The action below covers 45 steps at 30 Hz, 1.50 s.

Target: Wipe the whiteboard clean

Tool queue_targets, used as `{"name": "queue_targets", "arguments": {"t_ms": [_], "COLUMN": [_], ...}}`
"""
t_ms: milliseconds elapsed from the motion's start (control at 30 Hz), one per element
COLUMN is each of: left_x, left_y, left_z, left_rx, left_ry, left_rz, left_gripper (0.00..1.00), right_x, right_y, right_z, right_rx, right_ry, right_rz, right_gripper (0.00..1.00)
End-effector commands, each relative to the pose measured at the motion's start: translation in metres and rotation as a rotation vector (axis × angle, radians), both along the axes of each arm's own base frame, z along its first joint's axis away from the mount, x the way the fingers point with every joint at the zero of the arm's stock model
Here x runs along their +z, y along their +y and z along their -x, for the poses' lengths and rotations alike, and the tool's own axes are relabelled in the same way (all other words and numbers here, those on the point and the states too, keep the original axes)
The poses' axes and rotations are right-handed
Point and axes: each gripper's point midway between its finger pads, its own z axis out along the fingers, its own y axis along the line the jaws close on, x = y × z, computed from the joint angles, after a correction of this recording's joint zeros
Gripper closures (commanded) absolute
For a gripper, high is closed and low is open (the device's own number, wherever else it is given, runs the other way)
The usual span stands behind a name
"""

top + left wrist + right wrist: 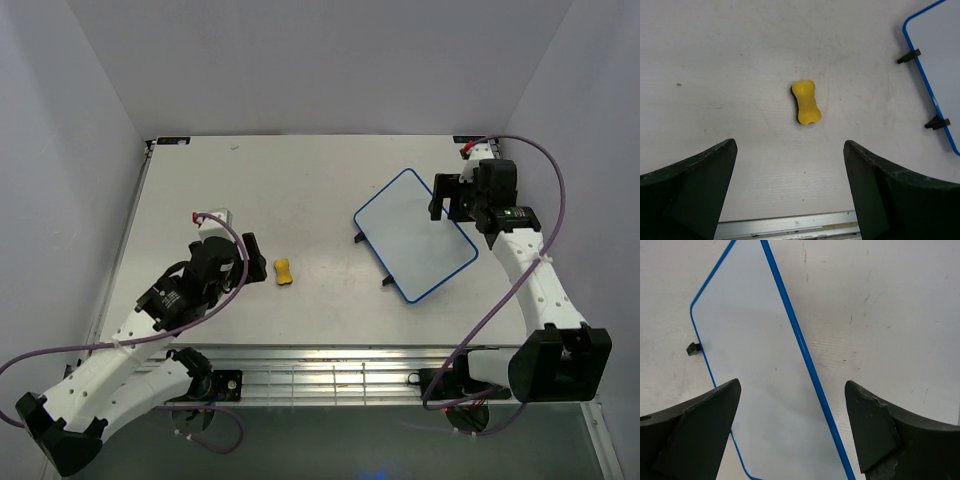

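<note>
Whiteboard (415, 235) sits at 3 o'clock on the surface (300, 180); we see no marks left, so erasing looks done. Left hand (790, 150) and right hand (793, 385) both spread, empty. Yellow eraser (284, 272) lies loose.

My table (300, 180) is white, scuffed and speckled, evenly lit with only soft shadows. Plain pale walls box it in: a back wall (320, 60) at 12 o'clock, a left wall (50, 150) at 9 and a right wall (600, 100) at 3. A ribbed metal rail (320, 375) runs along its edge at 6 o'clock.
</note>
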Motion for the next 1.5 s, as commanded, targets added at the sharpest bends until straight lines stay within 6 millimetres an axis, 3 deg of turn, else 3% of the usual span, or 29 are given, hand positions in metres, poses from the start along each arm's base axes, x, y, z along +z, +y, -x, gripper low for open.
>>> {"name": "queue_targets", "arguments": {"t_ms": [0,167,233,367,567,700,800,1033,1267,1467], "left_x": [0.023,0.026,0.027,0.026,0.044,0.072,0.108,0.125,0.141,0.152], "left_y": [0.022,0.043,0.042,0.060,0.060,0.067,0.075,0.095,0.111,0.115], "left_z": [-0.013,-0.027,-0.031,-0.042,-0.040,-0.032,-0.022,0.000,0.026,0.047], "left_rx": [0.119,0.188,0.163,0.195,0.164,0.129,0.135,0.159,0.165,0.150], "left_ry": [-0.083,-0.104,-0.104,-0.117,-0.167,-0.242,-0.307,-0.293,-0.337,-0.377], "left_rz": [-0.041,-0.016,0.023,0.041,0.035,-0.013,-0.024,-0.101,-0.138,-0.117], "left_gripper": [0.02,0.02,0.02,0.02,0.02,0.02,0.02,0.02,0.02,0.02], "right_x": [0.033,0.050,0.054,0.063,0.064,0.062,0.061,0.082,0.102,0.116], "right_y": [0.004,0.010,0.012,0.003,-0.008,-0.007,-0.005,-0.003,-0.025,-0.030], "right_z": [0.016,0.047,0.056,0.085,0.121,0.136,0.149,0.186,0.211,0.228], "right_rx": [-0.035,-0.007,0.009,-0.001,-0.015,-0.002,0.010,0.039,-0.058,-0.064], "right_ry": [-0.053,-0.086,-0.101,-0.135,-0.150,-0.182,-0.207,-0.281,-0.359,-0.401], "right_rz": [-0.057,-0.072,-0.075,-0.042,0.003,0.004,-0.017,-0.039,-0.007,-0.008], "right_gripper": [0.10,0.10,0.10,0.10,0.10,0.10,0.10,0.10,0.10,0.10]}}
